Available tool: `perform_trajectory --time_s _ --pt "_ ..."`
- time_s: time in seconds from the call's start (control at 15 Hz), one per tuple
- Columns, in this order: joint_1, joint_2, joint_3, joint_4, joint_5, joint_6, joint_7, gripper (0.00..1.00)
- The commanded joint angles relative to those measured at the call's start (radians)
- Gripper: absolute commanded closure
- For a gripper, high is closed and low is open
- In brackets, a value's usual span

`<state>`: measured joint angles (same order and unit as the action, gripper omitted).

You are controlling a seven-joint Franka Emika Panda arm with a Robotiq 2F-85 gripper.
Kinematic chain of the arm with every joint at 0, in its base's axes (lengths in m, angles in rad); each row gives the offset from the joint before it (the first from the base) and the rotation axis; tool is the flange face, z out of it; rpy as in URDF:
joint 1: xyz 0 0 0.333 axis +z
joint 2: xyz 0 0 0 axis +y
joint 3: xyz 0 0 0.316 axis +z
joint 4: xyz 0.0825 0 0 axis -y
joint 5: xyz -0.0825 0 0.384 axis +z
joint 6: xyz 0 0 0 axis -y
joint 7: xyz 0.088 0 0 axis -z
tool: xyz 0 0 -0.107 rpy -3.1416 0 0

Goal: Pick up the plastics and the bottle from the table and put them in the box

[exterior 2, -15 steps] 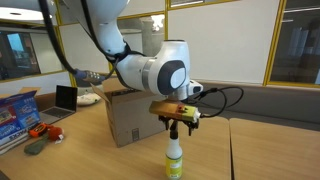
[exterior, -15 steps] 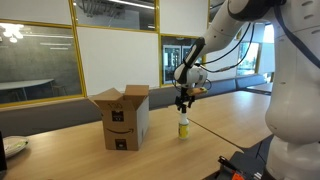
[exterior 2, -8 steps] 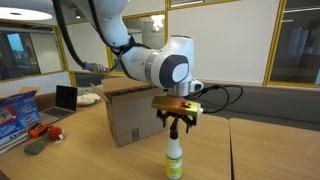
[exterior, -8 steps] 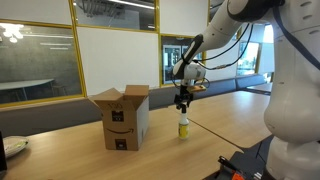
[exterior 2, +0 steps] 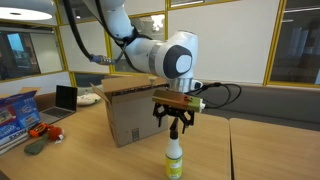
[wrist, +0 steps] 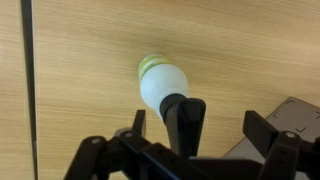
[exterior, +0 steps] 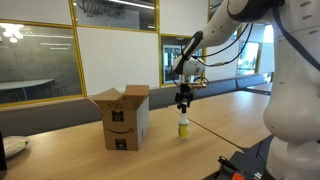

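Observation:
The bottle (exterior: 182,125) stands upright on the table (exterior: 235,118), to the side of the box (exterior: 125,118). It is a slim white bottle with a yellow label and a dark top. My gripper (exterior: 182,103) hangs straight above it, open and empty, fingers pointing down. In both exterior views the fingertips are level with the bottle's top (exterior 2: 174,158). In the wrist view the bottle (wrist: 162,87) shows from above, its dark top between the spread fingers of my gripper (wrist: 200,128). The plastic bottle shows clearly on the table.
A laptop (exterior 2: 66,97), a blue packet (exterior 2: 15,112), an orange item (exterior 2: 44,131) and a dark item (exterior 2: 35,147) lie beside the box. A whitish thing (exterior 2: 90,98) sits behind the box. Glass walls stand behind the table. A dark seam (wrist: 28,80) crosses the wood.
My gripper has risen a little above the bottle. The bottle and the box have not moved.

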<state>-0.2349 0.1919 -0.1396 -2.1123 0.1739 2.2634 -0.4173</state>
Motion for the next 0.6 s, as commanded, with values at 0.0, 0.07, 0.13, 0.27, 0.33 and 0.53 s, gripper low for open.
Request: perform_trajectory --time_s 0.0,0.07,0.13,0.27,0.33,0.53 --pt "-0.014 0.011 0.005 0.036 0.024 -0.058 -0.039 0.00" --pt "-0.014 0.013 0.004 0.035 0.022 -0.062 -0.040 0.00" --pt "-0.014 0.014 0.005 0.034 0.024 -0.065 -0.043 0.00" --pt "-0.013 0.020 0.004 0.032 0.019 -0.067 -0.040 0.00" --pt "-0.013 0.024 0.005 0.032 0.021 -0.066 -0.040 0.00" --pt "-0.013 0.038 0.006 0.032 0.019 -0.056 -0.035 0.00"
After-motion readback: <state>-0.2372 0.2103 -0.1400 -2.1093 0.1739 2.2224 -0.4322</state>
